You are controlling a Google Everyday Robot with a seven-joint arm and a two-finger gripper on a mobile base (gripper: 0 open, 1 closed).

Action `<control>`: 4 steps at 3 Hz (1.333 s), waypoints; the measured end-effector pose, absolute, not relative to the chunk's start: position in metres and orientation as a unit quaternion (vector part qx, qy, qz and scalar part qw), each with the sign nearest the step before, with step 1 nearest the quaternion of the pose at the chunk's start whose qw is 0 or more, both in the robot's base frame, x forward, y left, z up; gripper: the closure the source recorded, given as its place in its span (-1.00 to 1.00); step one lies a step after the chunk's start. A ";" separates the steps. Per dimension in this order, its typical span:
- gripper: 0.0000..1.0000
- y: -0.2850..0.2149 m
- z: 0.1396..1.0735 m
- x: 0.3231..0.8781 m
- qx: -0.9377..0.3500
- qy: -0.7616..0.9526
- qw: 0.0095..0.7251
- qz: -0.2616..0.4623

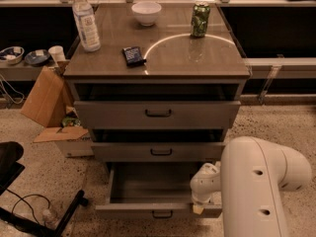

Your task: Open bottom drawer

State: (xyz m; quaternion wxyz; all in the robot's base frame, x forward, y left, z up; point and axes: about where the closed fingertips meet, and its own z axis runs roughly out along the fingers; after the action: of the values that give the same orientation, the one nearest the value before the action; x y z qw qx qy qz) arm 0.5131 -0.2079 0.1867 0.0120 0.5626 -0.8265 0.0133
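Note:
The bottom drawer (133, 210) of the grey cabinet stands pulled well out, its plain grey interior (148, 181) showing and its small dark handle (162, 214) at the centre of its slim front. My gripper (198, 206) hangs at the drawer's front right corner, at the end of the white arm (256, 186), touching or just over the front edge. Above it are the middle drawer (158, 152) and the tall top drawer (158, 113), both slightly ajar.
On the cabinet top stand a water bottle (85, 21), a white bowl (146, 12), a green can (200, 19) and a dark packet (133, 56). A cardboard box (49, 107) sits at the left. A black chair base (29, 201) lies bottom left.

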 end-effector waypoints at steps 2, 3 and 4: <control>1.00 -0.212 0.184 0.494 0.553 -0.833 0.025 0.004; 1.00 -0.211 0.182 0.485 0.556 -0.830 0.036 -0.001; 1.00 -0.216 0.180 0.471 0.546 -0.836 0.051 -0.005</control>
State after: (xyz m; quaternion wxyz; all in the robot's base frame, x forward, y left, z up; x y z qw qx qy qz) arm 0.4706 -0.2159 0.1802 0.0506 0.5457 -0.8364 -0.0054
